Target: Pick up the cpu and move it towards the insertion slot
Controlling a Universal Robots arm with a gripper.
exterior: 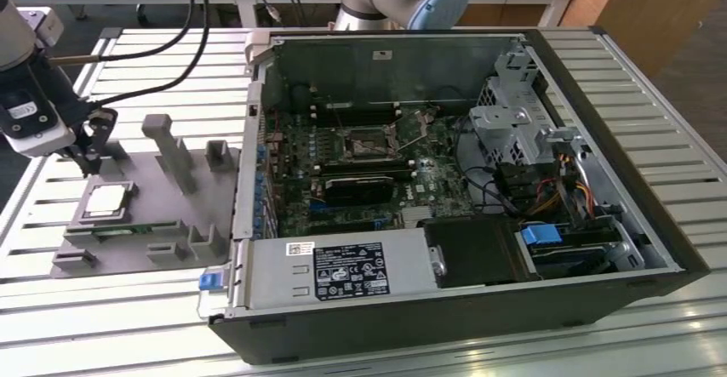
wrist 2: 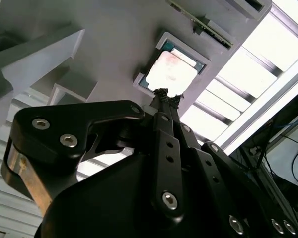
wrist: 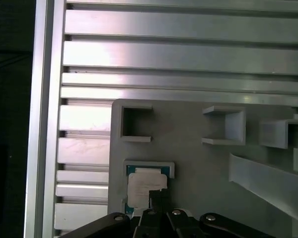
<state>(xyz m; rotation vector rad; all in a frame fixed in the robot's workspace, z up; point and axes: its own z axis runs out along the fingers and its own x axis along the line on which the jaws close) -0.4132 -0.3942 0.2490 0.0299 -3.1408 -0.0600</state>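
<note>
The cpu (exterior: 105,200), a small square chip with a pale silvery top, lies flat in a recess of the grey plastic tray (exterior: 159,202) at the exterior view's left. Both wrist views show the cpu (wrist 2: 171,74) (wrist: 139,186) just beyond the fingertips. My gripper (exterior: 88,169) hangs over the tray near the chip's far edge, its black fingers pressed together with nothing between them (wrist 2: 165,98) (wrist: 158,197). The insertion slot (exterior: 369,145), a square socket with a metal frame and dark centre, sits on the motherboard inside the open computer case.
The open black computer case (exterior: 455,309) fills the middle and the exterior view's right, with its side wall (exterior: 252,139) standing between tray and motherboard. Upright grey blocks (exterior: 170,151) rise from the tray. Cables (exterior: 170,37) trail from the arm. The table is ribbed aluminium (wrist: 188,54).
</note>
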